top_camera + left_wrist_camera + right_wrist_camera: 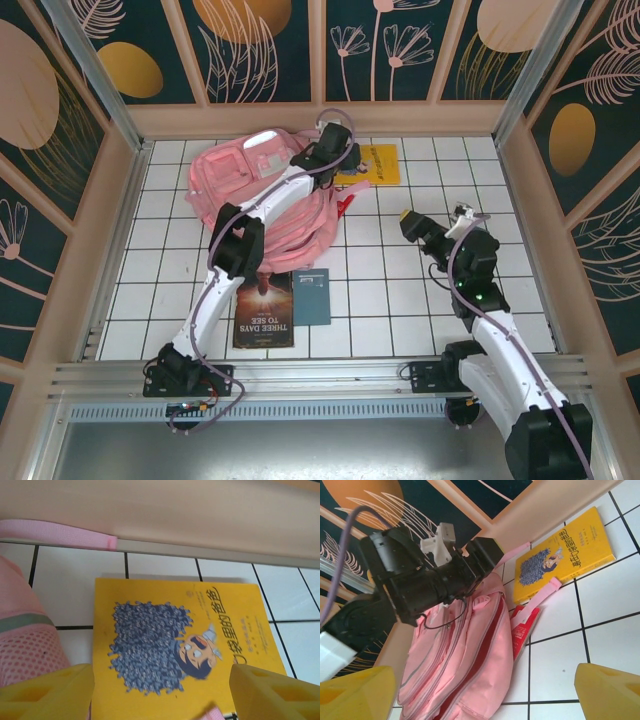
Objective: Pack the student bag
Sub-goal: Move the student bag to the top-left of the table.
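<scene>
Lying at the far left of the table point(400, 290): we saw the student bag point(215, 175), pink and slumped on the white tiles close to the back wall, with a dark red band running along its length.
Left gripper point(161, 692): we found its yellow fingers point(47, 692) well apart and holding nothing, poised over the near edge of the yellow book point(165, 645), with the bag's mesh pocket just to one side.
Right gripper point(410, 220): its fingers stood wide apart and empty above bare tiles, well to the right of the bag and pointing towards it.
Yellow book: it lay flat by the back wall, just right of the bag; a pink strap point(540, 592) crossed its near corner.
Red book point(522, 630): we made out a red cover partly tucked under the bag's right edge.
Near books: a dark book point(265, 310) titled "Three Days to See" and a smaller blue book point(312, 296) lay side by side just in front of the bag.
Wall strap point(55, 532): a second pink strap ran along the foot of the back wall.
</scene>
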Robot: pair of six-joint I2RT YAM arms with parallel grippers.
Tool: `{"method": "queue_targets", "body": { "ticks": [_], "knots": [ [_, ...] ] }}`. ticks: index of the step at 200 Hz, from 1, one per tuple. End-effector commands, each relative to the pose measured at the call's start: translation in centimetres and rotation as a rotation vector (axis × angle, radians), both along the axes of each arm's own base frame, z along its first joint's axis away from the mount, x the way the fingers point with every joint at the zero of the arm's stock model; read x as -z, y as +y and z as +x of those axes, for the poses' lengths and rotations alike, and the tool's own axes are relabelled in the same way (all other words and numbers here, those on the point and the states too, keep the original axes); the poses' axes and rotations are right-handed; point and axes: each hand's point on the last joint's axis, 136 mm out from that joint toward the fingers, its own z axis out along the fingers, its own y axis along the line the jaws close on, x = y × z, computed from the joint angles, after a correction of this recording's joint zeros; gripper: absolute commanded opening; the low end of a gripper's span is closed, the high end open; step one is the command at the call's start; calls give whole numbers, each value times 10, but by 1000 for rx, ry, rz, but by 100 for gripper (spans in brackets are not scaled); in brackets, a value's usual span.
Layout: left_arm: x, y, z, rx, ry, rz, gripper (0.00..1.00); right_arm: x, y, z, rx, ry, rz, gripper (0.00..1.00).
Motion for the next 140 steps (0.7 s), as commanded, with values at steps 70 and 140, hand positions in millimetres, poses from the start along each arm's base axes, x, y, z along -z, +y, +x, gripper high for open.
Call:
{"method": "queue_targets", "body": {
  "ticks": [70,140],
  "knots": [
    [93,35,-1,-155,203,-3,69,30,-2,-5,12,84,27,94],
    [105,13,-1,15,241,-127,64,38,0,-5,4,101,48,94]
  ]
}}
